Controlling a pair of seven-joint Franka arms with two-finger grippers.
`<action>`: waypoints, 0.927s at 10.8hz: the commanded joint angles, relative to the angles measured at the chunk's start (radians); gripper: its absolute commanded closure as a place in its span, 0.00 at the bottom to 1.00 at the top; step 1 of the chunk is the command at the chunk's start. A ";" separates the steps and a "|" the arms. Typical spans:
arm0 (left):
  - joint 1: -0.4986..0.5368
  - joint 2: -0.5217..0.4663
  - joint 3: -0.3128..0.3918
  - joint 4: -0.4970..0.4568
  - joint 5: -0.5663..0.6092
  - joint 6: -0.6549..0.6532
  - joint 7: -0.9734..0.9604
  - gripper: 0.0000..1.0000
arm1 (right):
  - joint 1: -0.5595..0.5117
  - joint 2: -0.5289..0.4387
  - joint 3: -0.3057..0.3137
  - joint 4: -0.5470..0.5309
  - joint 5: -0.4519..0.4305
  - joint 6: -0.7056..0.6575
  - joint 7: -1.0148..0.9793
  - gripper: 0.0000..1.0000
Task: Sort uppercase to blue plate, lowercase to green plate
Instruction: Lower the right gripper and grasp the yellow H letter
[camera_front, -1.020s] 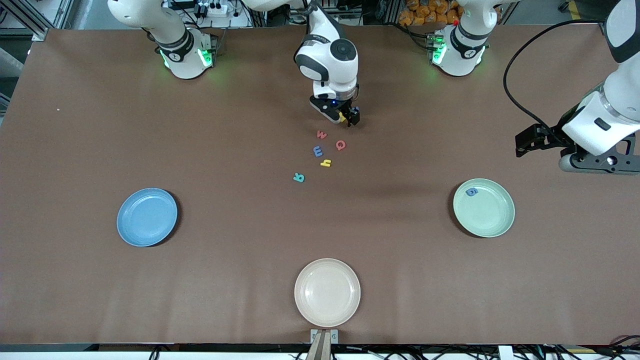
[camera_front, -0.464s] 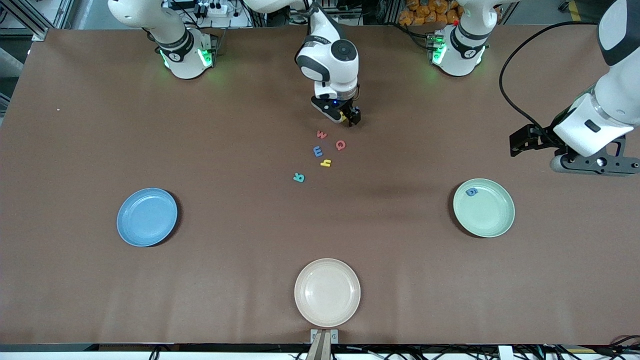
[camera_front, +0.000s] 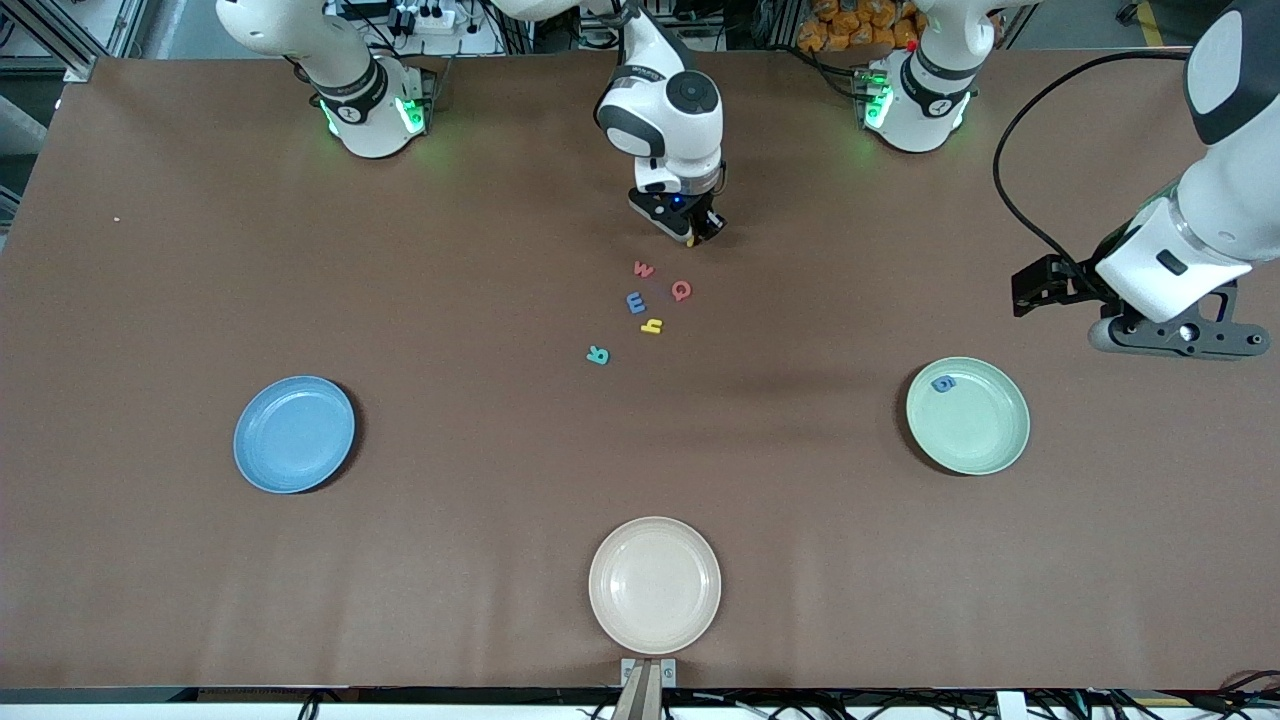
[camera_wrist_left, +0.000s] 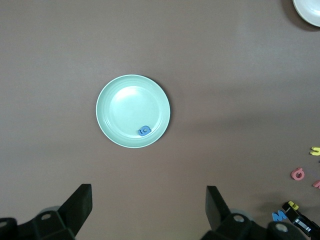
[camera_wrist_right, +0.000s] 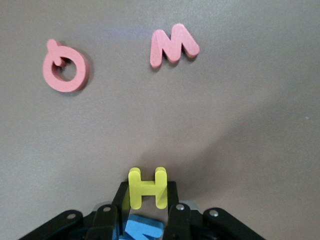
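On the green plate (camera_front: 968, 415) lies only g (camera_front: 943, 382); blue plate (camera_front: 294, 434) holds nothing. Right gripper (camera_wrist_right: 146, 200), farther from the plate than w (camera_front: 643, 268), has jaws clamped on H (camera_wrist_right: 147, 187). Left gripper (camera_wrist_left: 147, 212), jaws apart, is high over the table. Seven letters remain unsorted.

plates (camera_front: 294, 434): 3 | foam letters (camera_front: 651, 326): 8 | arms (camera_front: 660, 110): 2

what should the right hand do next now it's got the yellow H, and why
Probably lift straight up: the right hand is shut on the yellow H just above the blue W, and the blue plate is empty toward the right arm's end.
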 joint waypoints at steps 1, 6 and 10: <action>-0.010 0.000 -0.003 0.001 -0.023 -0.010 0.003 0.00 | 0.009 0.020 -0.003 0.009 -0.014 0.009 0.023 1.00; -0.020 0.059 -0.097 0.004 -0.048 0.008 -0.147 0.00 | -0.023 -0.041 -0.047 0.081 -0.020 -0.171 -0.051 1.00; -0.125 0.072 -0.123 -0.054 -0.046 0.095 -0.358 0.00 | -0.164 -0.115 -0.047 0.078 -0.018 -0.249 -0.247 1.00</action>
